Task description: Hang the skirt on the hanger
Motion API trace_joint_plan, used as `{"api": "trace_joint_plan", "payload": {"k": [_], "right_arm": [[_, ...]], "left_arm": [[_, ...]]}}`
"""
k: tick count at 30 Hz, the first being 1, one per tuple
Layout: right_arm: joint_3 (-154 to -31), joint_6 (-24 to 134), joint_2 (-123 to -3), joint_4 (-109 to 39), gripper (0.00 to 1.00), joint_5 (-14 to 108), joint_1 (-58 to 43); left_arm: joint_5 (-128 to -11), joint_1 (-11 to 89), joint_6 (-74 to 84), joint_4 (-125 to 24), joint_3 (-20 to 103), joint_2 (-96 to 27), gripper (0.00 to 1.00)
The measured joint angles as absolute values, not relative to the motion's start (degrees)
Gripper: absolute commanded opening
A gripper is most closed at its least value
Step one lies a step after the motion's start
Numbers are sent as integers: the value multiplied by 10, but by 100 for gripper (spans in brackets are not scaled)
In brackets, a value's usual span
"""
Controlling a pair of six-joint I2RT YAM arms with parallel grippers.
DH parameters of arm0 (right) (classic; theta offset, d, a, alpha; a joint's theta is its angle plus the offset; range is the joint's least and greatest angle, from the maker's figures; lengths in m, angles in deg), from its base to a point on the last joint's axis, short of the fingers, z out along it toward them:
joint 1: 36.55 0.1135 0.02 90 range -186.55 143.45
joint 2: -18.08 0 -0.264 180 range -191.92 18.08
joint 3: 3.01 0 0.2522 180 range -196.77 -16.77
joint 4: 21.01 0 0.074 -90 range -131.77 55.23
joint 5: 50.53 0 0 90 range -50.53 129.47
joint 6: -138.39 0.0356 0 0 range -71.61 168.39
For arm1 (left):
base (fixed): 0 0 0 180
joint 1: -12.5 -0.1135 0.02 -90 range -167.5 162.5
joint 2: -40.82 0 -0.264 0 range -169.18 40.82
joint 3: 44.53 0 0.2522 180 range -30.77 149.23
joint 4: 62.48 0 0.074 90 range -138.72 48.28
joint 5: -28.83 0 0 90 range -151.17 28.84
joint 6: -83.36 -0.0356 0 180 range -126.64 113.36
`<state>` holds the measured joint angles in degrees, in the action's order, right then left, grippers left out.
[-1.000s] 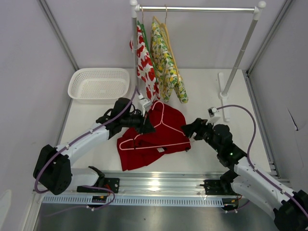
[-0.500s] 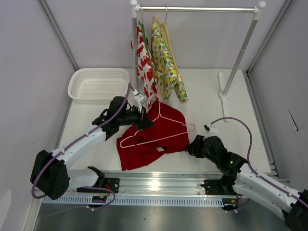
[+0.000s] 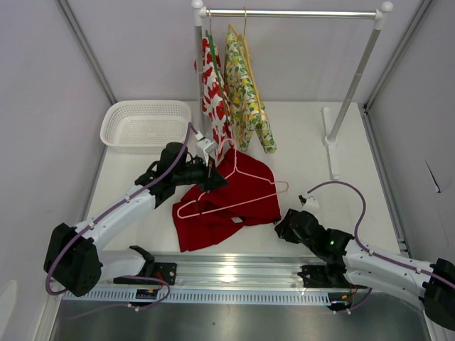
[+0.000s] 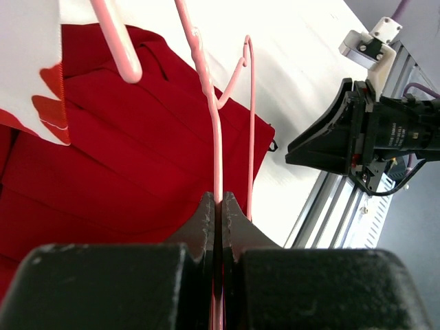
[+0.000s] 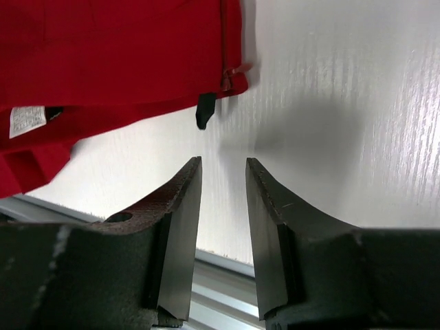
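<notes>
The red skirt (image 3: 245, 181) lies crumpled on the white table, in front of the rack. The pink wire hanger (image 3: 234, 204) is held up above it, hook end toward the rack. My left gripper (image 3: 215, 179) is shut on the hanger's wire near the hook; in the left wrist view the wire (image 4: 215, 137) runs out from between the closed jaws (image 4: 218, 201) over the skirt (image 4: 124, 137). My right gripper (image 3: 279, 226) is open and empty, low over the table just off the skirt's near right corner. In the right wrist view the jaws (image 5: 223, 165) stand apart below the skirt's edge (image 5: 117, 55) and its small black loop (image 5: 204, 110).
A clothes rack (image 3: 352, 85) stands at the back with a white fruit-print garment (image 3: 215, 99) and a yellow-green garment (image 3: 245, 92) hung on it. A white basket (image 3: 146, 124) sits at the back left. A metal rail (image 3: 227, 273) runs along the near edge.
My right gripper has pulled back from the skirt's right side toward the near edge. My left gripper has shifted the hanger slightly toward the rack.
</notes>
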<state>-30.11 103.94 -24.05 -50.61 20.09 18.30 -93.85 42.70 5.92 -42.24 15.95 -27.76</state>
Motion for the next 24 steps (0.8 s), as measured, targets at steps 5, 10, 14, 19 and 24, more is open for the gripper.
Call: {"api": "trace_joint_plan", "payload": {"k": [5,10,14,19,24], "right_arm": [[-296,1045,-250,-465,38,195,156],[-292,1045,-263,-425,38,201,133],[-284,1049,-270,-402,38,207,130],[-281,1054,-290,-385,30,210,129],[-280,1059,-306,-366,19,210,125]], "left_arm": [[-939,427,59,-422,159,-277,0],[-939,427,59,-422,158,-276,0],[-939,427,59,-422,158,-276,0],[-939,427,59,-422,158,-276,0],[-939,427,59,-422,158,-276,0]]}}
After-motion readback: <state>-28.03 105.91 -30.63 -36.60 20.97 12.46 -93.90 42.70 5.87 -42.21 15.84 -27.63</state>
